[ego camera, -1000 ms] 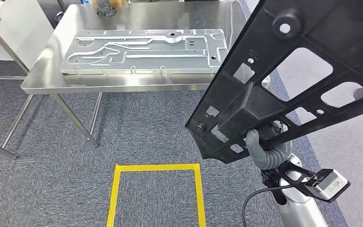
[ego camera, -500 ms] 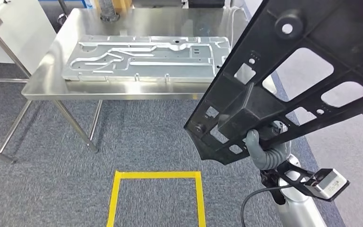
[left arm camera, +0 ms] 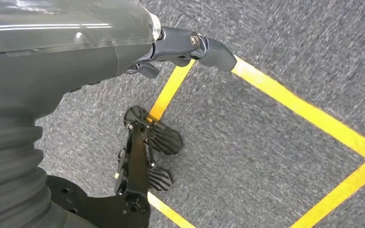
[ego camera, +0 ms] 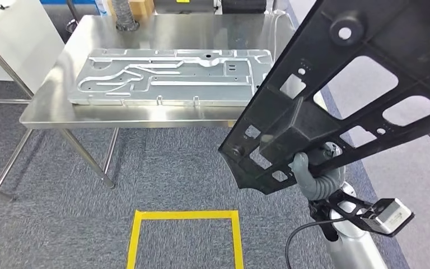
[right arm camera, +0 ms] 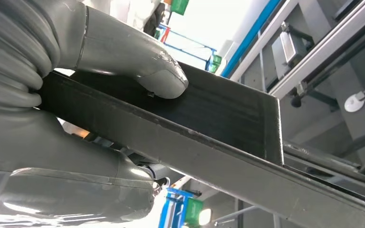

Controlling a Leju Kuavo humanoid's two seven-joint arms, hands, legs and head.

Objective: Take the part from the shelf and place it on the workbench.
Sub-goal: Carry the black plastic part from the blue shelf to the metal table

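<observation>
Head view: the right hand grips the lower edge of the black part, a large perforated frame carried tilted, clear of the floor, off to the right of the workbench; the grip near one end probably leaves the long free end to swing. The steel workbench already bears a silver stamped panel, so bare metal remains mainly along its edges. Grey carpet carries a yellow taped square, apparently a standing mark. Left wrist view: the left hand hangs over the carpet and yellow tape, holding nothing, its fingers loosely extended. Right wrist view: the thumb presses on the part's flat black rail, clamping it against the fingers beneath; shelving frames rise behind.
</observation>
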